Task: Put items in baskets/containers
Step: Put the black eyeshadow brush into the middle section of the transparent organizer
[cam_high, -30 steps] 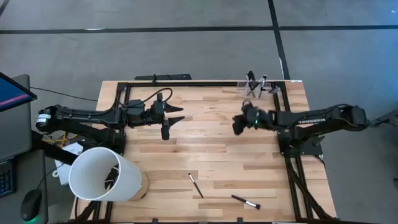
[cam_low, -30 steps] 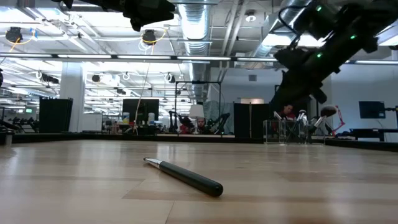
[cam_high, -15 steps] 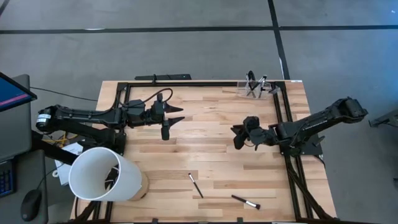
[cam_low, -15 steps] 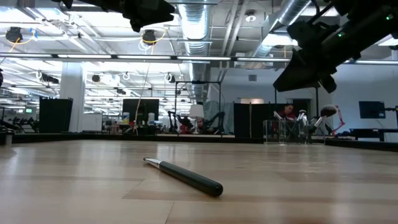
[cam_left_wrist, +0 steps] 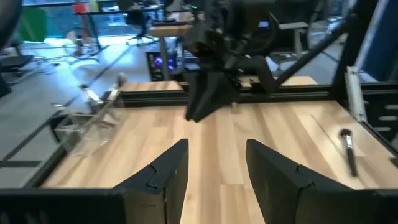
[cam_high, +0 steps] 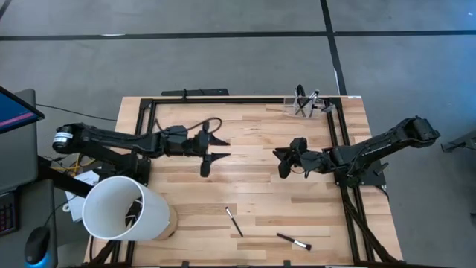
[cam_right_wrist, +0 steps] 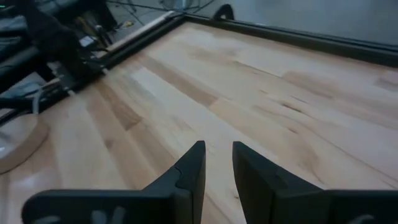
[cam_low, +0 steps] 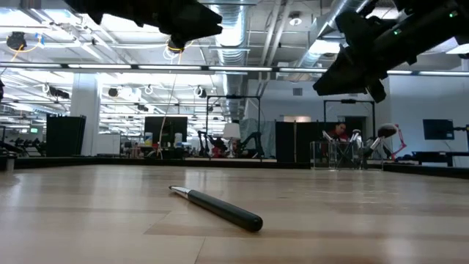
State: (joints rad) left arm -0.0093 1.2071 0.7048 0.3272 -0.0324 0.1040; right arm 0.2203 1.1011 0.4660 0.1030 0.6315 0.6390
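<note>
overhead, the left gripper (cam_high: pixel 216 147) hangs released and empty above the middle of the wooden table (cam_high: pixel 253 186), facing the right gripper (cam_high: pixel 281 161) at its 3 o'clock, whose fingers (cam_right_wrist: pixel 186 171) stand slightly apart around nothing. two makeup brushes (cam_high: pixel 233 221) (cam_high: pixel 294 242) lie flat near the table's 6 o'clock edge, well apart from the clear holder (cam_high: pixel 309 105) at the 1 o'clock corner, where other brushes (cam_high: pixel 301 97) stand.
</note>
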